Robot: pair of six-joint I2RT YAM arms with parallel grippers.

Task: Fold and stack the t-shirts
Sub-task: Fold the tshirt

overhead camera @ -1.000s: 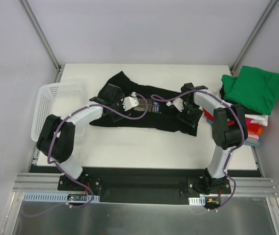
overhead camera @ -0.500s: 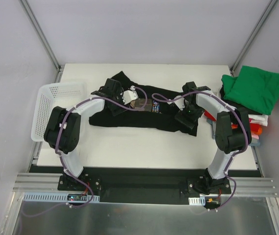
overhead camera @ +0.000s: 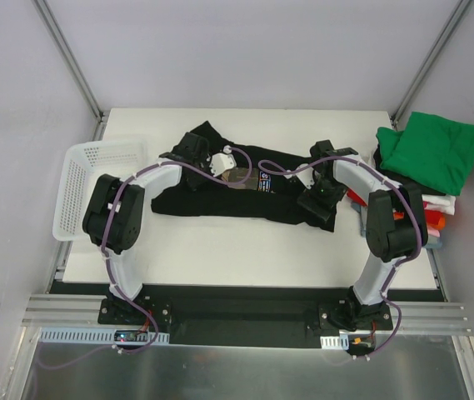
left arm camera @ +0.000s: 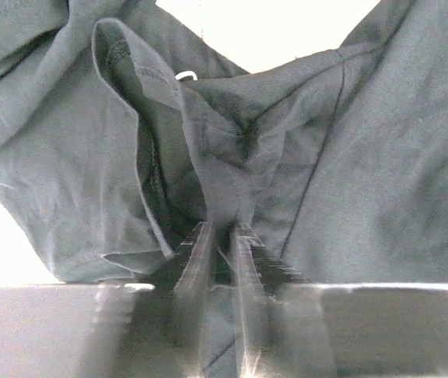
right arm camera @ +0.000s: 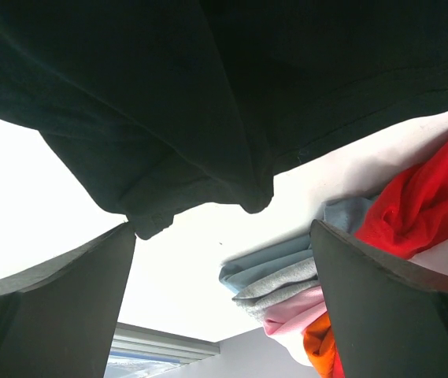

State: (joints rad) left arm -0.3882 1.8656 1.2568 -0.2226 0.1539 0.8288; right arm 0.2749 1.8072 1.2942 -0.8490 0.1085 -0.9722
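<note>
A black t-shirt (overhead camera: 245, 196) lies crumpled lengthwise across the middle of the table, its small chest print (overhead camera: 263, 182) showing. My left gripper (overhead camera: 190, 153) sits on the shirt's back-left part. In the left wrist view the left gripper (left arm camera: 222, 235) is shut on a raised fold of the black t-shirt (left arm camera: 208, 150). My right gripper (overhead camera: 316, 204) hovers at the shirt's right end. The right wrist view shows this right gripper (right arm camera: 222, 228) open with nothing between its fingers, and the black t-shirt hem (right arm camera: 208, 102) just beyond. Folded t-shirts (overhead camera: 432, 150) are stacked at the right, green on top.
A white mesh basket (overhead camera: 95, 179) stands at the table's left edge. The folded stack (right arm camera: 302, 279) of blue, grey, pink, orange and red cloth lies close to the right gripper's right finger (right arm camera: 397, 307). Bare white tabletop (overhead camera: 245, 250) runs along the front.
The left gripper slid toward the back and shut on a fold of the black t-shirt. The right gripper opened wider and stayed near the shirt's right end.
</note>
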